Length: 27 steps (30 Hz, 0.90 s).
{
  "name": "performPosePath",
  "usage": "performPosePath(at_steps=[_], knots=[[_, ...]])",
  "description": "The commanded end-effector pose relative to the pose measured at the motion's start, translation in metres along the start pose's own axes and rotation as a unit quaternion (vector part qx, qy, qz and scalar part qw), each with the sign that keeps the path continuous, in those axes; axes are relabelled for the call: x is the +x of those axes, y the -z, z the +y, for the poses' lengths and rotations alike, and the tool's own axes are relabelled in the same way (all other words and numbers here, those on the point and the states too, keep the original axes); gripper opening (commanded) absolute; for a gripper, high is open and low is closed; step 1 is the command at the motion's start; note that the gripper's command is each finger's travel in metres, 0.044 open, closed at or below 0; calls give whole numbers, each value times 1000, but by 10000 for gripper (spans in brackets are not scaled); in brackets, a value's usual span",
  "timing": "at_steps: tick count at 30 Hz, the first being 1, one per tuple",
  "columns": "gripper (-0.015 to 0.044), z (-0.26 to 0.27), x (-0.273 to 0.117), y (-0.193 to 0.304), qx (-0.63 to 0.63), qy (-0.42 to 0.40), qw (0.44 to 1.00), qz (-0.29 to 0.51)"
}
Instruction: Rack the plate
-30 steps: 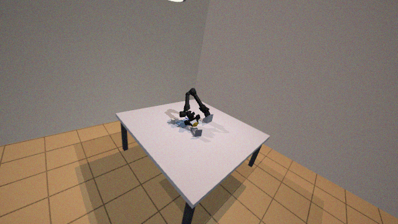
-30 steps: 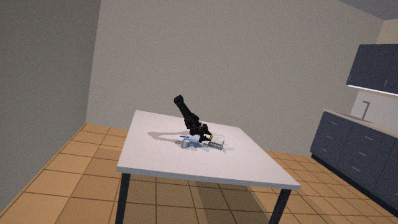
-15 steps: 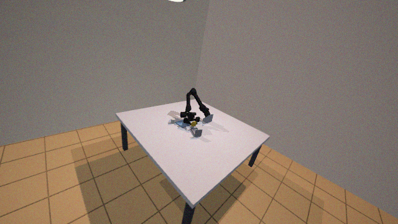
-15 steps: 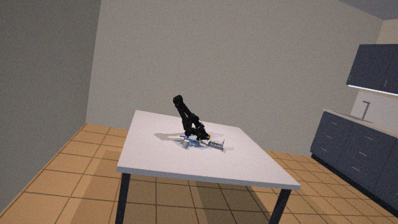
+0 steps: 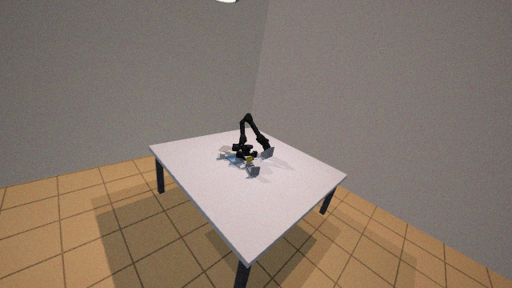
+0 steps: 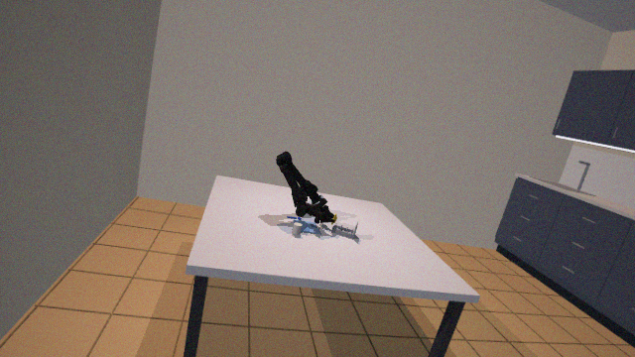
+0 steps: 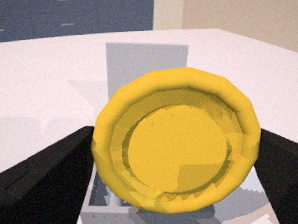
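My gripper [image 5: 250, 155] [image 6: 333, 218] [image 7: 174, 136], fingers fairly wide, grips yellow plate [image 5: 250, 159] [image 6: 335, 218] [image 7: 177, 147] by opposite rims, beside dish rack [image 5: 253, 170] [image 6: 345, 228] [image 7: 107, 211], well in from table [image 5: 248, 224] [image 6: 322, 270] [image 7: 40, 65] edges. Risk: plate tilted vs. slot, rim may catch a rail & twist loose.

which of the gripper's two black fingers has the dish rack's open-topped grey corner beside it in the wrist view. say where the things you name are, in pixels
The black finger on the image's left [image 7: 55, 167]; the other, at the image's right, has no rack corner beside it.
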<state>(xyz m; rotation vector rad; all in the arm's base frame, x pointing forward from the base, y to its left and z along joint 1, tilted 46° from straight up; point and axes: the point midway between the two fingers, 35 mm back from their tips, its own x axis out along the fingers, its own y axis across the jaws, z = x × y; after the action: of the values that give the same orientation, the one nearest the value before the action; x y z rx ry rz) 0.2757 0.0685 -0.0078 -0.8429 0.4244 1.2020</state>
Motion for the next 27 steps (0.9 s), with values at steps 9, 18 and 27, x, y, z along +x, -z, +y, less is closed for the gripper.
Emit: performPosePath(at_steps=[9,18,27], knots=[[0,5,18,-1,1,-2,1000,0],[0,7,30,-2,-3,0,1000,-2],[0,10,36,-2,-7,2,1000,-3]])
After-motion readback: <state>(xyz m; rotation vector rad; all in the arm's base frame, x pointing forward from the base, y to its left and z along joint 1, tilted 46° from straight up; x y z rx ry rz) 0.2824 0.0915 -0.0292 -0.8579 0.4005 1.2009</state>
